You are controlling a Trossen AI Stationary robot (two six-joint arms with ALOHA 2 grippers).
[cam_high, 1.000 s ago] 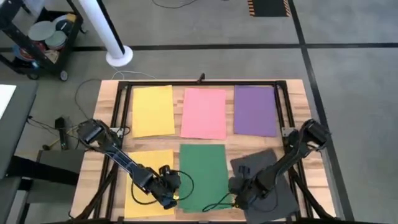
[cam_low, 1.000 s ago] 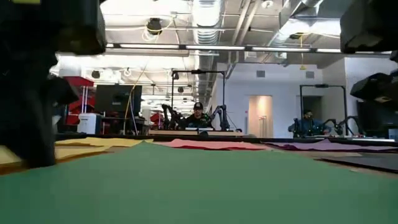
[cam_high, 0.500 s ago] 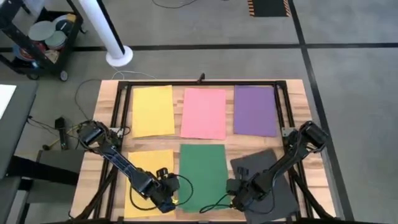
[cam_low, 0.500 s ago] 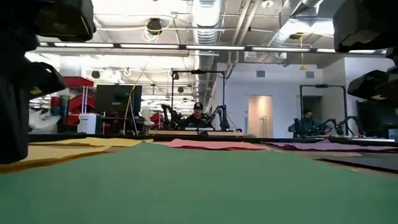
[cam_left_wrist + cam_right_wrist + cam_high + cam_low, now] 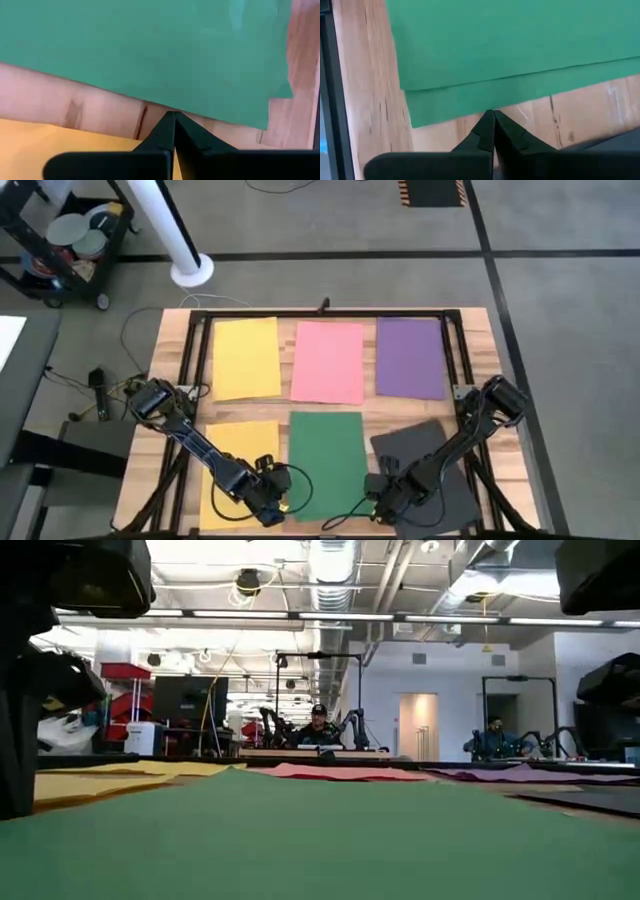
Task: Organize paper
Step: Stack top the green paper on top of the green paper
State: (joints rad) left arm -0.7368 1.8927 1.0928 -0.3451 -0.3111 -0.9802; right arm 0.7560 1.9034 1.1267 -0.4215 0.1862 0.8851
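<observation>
Both claws closed beside the green sheet [image 5: 326, 464]

Left claw [image 5: 173, 120] sits just off its left edge over bare worktop [image 5: 60, 105]; right claw [image 5: 493, 118] off its right edge, both fingers together, empty.

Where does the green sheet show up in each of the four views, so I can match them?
High view: the green sheet lies in the near row's middle, between both grippers.
Low view: it fills the foreground.
Left wrist view: it covers the upper part, beyond the shut left gripper.
Right wrist view: it covers the upper part, beyond the shut right gripper.
Shared landmark: the pale wooden table bordering the sheet.
</observation>
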